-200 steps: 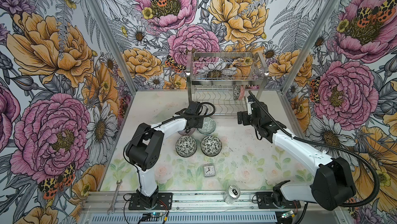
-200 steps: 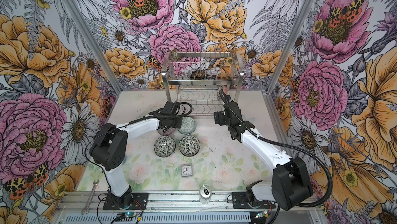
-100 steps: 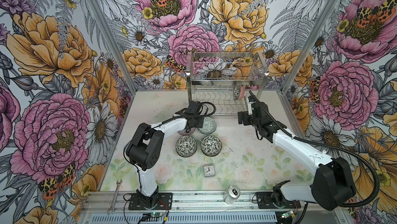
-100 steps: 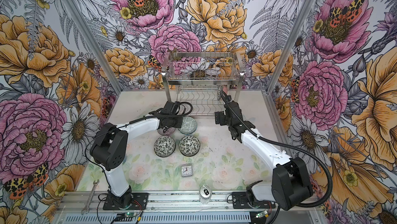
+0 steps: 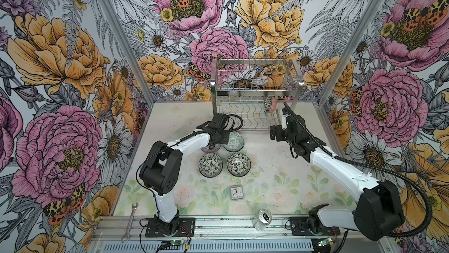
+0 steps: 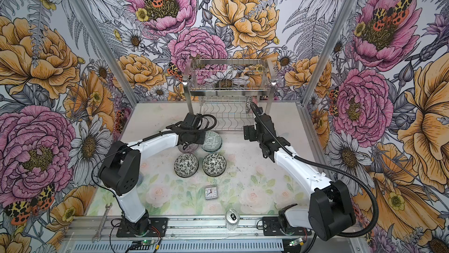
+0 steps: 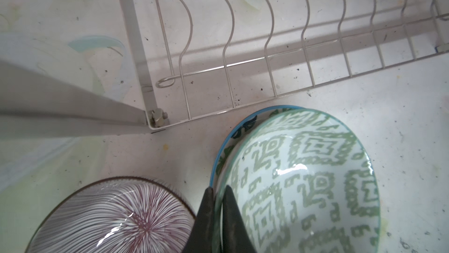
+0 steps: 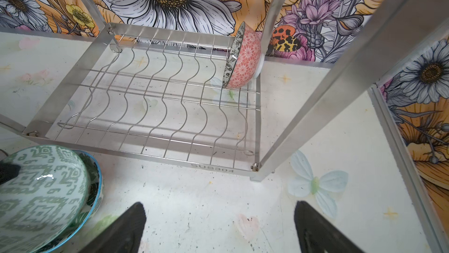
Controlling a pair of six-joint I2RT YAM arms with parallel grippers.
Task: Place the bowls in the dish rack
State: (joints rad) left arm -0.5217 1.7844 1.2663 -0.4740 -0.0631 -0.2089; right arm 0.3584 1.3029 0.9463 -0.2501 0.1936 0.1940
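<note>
My left gripper point(image 7: 218, 192) is shut on the rim of a green geometric bowl point(image 7: 303, 179), one finger inside it and one outside. That bowl sits nested in a blue-rimmed bowl point(image 7: 234, 135) just in front of the dish rack point(image 5: 255, 89). A purple striped bowl point(image 7: 114, 217) lies beside them. Two black-and-white floral bowls point(image 5: 210, 165) point(image 5: 238, 164) rest nearer the front. A pink bowl point(image 8: 243, 57) stands on edge in the rack's wavy lower tier. My right gripper point(image 8: 218, 215) hangs open over bare table by the rack's front right post, holding nothing.
A small square clock point(image 5: 236, 192) lies mid-table and a silver can point(image 5: 263, 217) stands at the front rail. A wrench point(image 5: 130, 222) lies at the front left. The rack's front left post point(image 7: 73, 113) is close to my left gripper.
The left jaws have closed the last bit onto the green bowl's rim. Both arms otherwise stay where they were.
</note>
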